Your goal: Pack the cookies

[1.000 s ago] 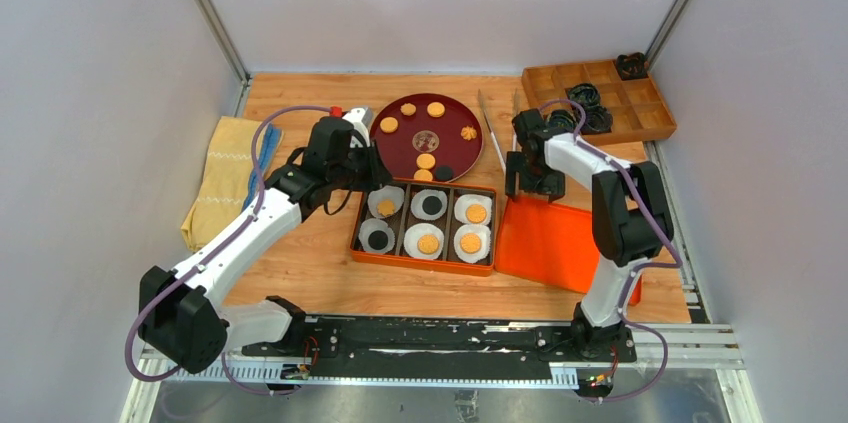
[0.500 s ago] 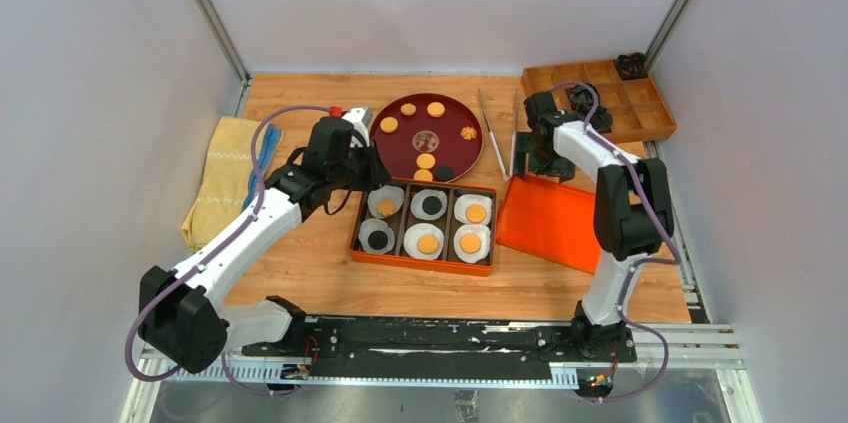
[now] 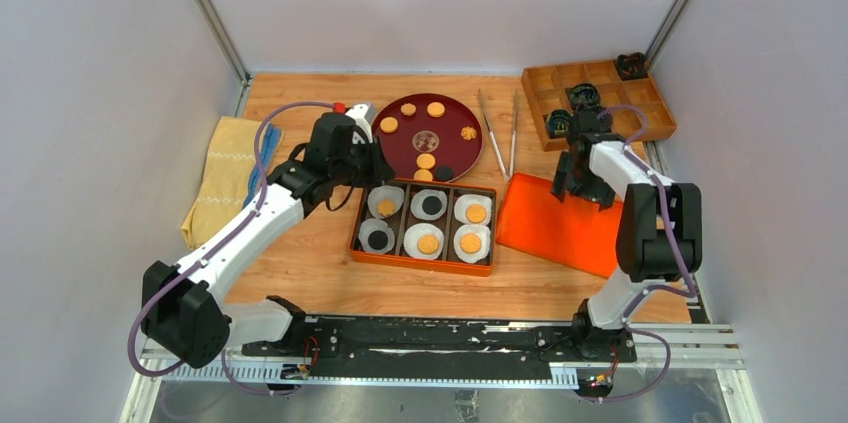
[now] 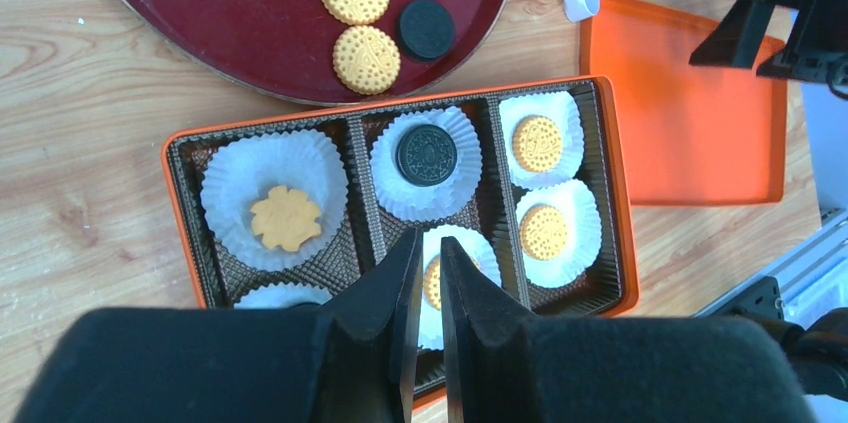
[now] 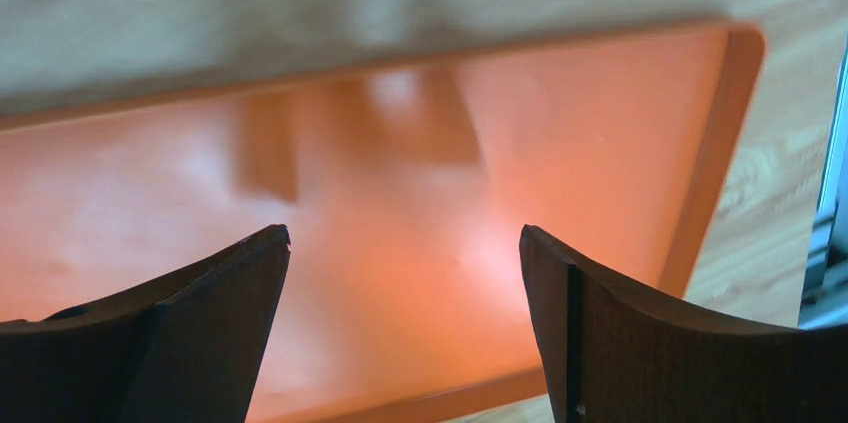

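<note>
Six cookies lie in white paper cups in the orange box (image 3: 420, 264): a flower-shaped one (image 4: 285, 218), two black ones (image 4: 426, 154), tan ones (image 4: 538, 142). More cookies (image 3: 436, 109) sit on the dark red plate (image 3: 405, 143) behind it. My left gripper (image 4: 428, 243) hovers over the box's far left corner; its jaws are almost together with nothing between them. Over the far right part of the orange lid (image 5: 400, 173), my right gripper (image 5: 405, 233) stands open and empty. The lid (image 3: 560, 228) lies flat to the right of the box.
One pair of metal tongs (image 3: 490, 128) lies between the plate and a wooden compartment tray (image 3: 640, 113) with black parts at the back right. A yellow cloth (image 3: 222, 178) lies at the left. Metal rails border the table on the right.
My right gripper has swung right, from the lid's far left corner near the tongs to its far right part. The lid now lies slightly farther back. The left arm has hardly moved.
</note>
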Action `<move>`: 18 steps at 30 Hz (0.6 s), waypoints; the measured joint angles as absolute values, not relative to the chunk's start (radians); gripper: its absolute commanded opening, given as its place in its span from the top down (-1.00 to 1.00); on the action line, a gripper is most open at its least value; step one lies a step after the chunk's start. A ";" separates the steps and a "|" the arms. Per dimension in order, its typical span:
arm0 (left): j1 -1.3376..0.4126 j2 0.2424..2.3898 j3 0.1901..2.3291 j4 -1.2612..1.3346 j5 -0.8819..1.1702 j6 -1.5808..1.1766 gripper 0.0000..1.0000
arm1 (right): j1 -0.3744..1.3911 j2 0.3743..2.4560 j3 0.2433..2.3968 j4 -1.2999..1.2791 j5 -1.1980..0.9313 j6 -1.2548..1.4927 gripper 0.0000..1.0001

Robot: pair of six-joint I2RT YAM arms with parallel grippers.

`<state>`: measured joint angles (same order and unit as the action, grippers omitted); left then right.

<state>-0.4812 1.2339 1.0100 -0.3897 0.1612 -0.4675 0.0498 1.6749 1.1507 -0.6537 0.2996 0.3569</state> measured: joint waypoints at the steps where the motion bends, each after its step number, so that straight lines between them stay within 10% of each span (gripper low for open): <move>1: -0.481 1.234 1.010 -0.390 0.162 -0.467 0.63 | 0.030 1.674 1.125 -0.651 0.300 0.368 -0.82; 18: -0.481 1.234 1.010 -0.361 0.205 -0.483 0.63 | -0.254 1.428 0.882 -0.662 0.397 0.498 -0.82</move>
<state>-0.4812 1.2335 1.0100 -0.3607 0.2047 -0.4828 -0.2539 1.4281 0.8822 -0.6624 0.3973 0.4980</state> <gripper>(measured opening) 0.185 0.913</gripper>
